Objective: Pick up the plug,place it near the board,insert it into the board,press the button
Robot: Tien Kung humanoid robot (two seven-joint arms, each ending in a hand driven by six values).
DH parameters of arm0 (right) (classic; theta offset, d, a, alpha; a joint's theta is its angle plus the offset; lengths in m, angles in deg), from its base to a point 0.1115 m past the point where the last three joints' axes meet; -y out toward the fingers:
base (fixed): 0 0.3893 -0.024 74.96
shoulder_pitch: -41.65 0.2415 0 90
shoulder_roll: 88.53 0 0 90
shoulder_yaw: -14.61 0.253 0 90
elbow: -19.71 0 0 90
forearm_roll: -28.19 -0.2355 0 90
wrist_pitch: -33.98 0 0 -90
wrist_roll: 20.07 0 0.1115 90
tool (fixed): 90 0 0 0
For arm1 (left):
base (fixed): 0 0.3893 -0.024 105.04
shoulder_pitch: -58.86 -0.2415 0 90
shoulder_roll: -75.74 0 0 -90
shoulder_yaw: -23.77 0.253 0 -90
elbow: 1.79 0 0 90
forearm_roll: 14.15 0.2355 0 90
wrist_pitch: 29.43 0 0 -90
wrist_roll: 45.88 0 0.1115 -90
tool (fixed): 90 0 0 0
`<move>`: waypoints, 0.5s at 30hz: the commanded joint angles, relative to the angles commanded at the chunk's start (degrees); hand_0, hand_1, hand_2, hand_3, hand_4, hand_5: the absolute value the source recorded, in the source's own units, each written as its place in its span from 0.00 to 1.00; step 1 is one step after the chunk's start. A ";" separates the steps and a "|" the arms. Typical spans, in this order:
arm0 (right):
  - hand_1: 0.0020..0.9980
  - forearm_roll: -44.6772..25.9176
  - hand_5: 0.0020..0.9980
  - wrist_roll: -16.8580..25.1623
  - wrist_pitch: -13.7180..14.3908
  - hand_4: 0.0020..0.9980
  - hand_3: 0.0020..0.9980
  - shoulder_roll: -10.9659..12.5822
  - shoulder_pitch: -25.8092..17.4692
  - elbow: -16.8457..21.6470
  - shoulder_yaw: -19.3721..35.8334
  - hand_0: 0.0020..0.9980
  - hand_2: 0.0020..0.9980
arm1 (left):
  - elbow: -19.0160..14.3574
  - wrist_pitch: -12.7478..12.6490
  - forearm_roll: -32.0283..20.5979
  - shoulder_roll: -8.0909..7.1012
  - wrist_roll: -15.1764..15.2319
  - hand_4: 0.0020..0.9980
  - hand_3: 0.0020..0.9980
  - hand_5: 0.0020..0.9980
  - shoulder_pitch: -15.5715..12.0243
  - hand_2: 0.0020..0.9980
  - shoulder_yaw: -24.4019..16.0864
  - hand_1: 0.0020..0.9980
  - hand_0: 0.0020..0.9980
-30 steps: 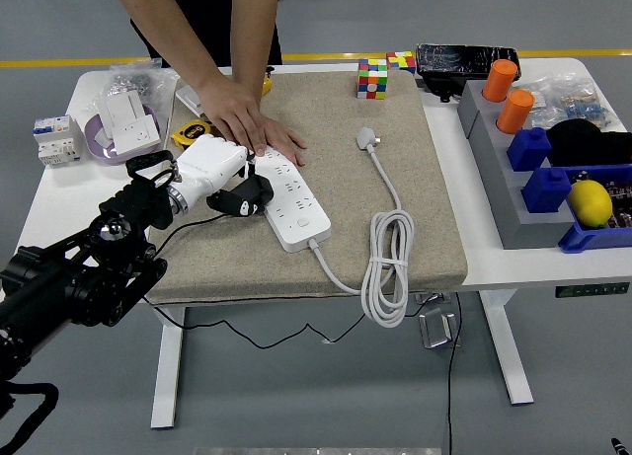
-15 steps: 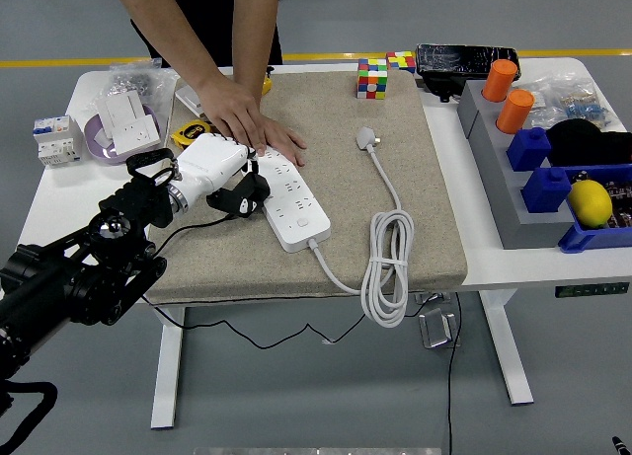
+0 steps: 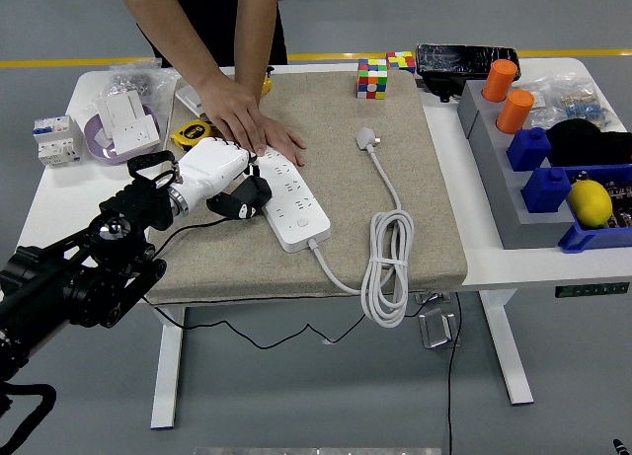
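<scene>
I am holding my left hand (image 3: 222, 179) at the left side of the board (image 3: 291, 200); in the last second it is creeping slightly up along it, fingers curled on something dark, I think a plug, but I cannot tell for sure. A person's hand (image 3: 247, 122) is pressing the board's far end. The white plug (image 3: 366, 137) is lying right of the board, untouched.

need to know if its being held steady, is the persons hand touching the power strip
Touching. The head view shows the person's hand lying flat on the far end of the power strip, with no gap visible.
</scene>
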 joint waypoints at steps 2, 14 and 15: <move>0.86 -0.04 1.00 -0.02 0.02 1.00 0.80 0.00 -0.06 -0.01 -0.07 0.99 0.79 | 0.02 0.07 0.00 0.00 0.02 1.00 0.59 0.40 -0.01 0.65 -0.05 0.74 0.67; 0.86 0.00 1.00 -0.04 0.14 1.00 0.80 0.00 -0.08 -0.03 -0.09 1.00 0.79 | 0.01 0.29 0.00 0.03 0.18 1.00 0.70 0.48 0.07 0.70 -0.48 0.76 0.68; 0.86 0.00 1.00 -0.04 0.14 1.00 0.80 0.00 -0.05 -0.03 -0.10 1.00 0.79 | 0.04 0.30 0.00 0.04 0.19 1.00 0.70 0.48 0.09 0.70 -0.53 0.76 0.68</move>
